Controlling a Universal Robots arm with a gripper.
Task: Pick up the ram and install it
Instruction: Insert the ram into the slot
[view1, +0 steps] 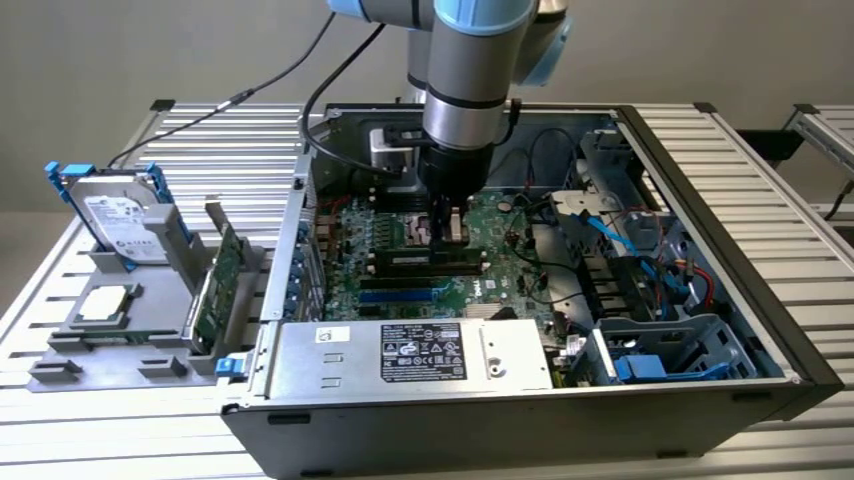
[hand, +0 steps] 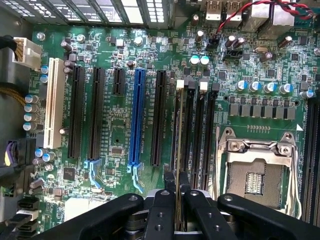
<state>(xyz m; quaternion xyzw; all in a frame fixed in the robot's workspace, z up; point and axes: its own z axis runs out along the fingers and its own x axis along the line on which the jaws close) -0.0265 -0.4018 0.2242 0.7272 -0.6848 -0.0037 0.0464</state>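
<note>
My gripper hangs straight down inside the open computer case, just above the motherboard. It is shut on the ram, a thin stick seen edge-on between the two black fingers. The ram runs lengthwise along the black memory slots, over the one closest to the long black expansion slot. Whether its lower edge sits in that slot I cannot tell. In the exterior view the memory slots lie right under the fingers.
The CPU socket lies beside the memory slots, and a blue expansion slot on their other side. A power supply fills the case's front. Outside, on the exterior view's left, a grey holder carries a hard drive and a green expansion card.
</note>
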